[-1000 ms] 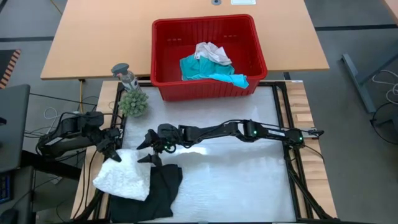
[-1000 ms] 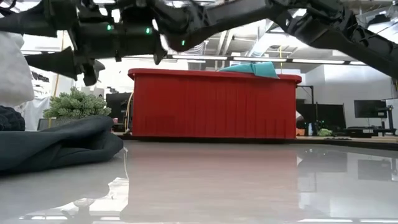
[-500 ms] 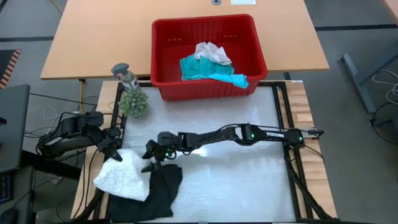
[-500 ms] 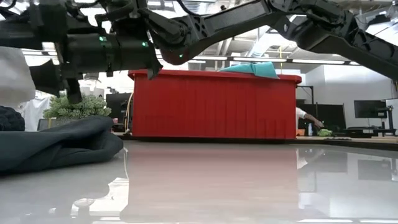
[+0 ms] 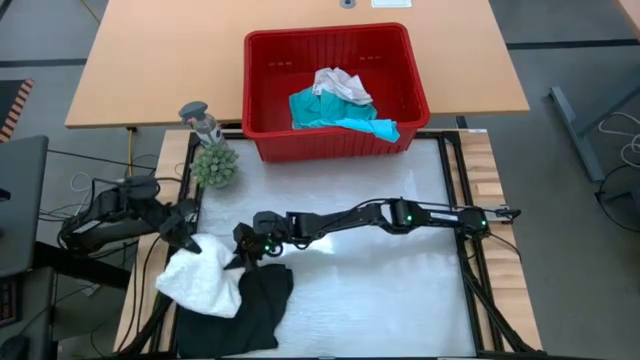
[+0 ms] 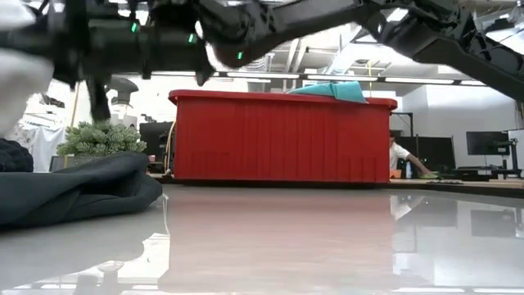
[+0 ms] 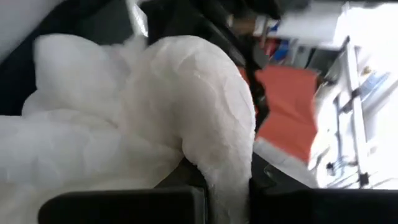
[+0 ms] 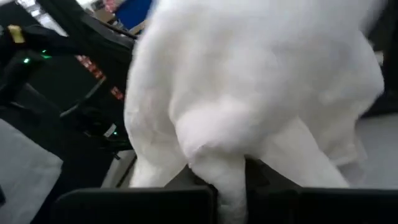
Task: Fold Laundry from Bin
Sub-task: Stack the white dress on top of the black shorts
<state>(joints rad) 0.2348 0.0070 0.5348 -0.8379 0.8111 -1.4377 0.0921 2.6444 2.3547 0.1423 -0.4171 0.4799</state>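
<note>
tabletop bin (image 5: 262, 142) with teal laundry (image 5: 340, 110)

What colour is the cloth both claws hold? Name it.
White, with a soft, fluffy texture; the white cloth shows best in the left wrist view.

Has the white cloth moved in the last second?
Yes. The white cloth, pinched by both grippers, has shifted slightly right, farther over the black garment.
</note>
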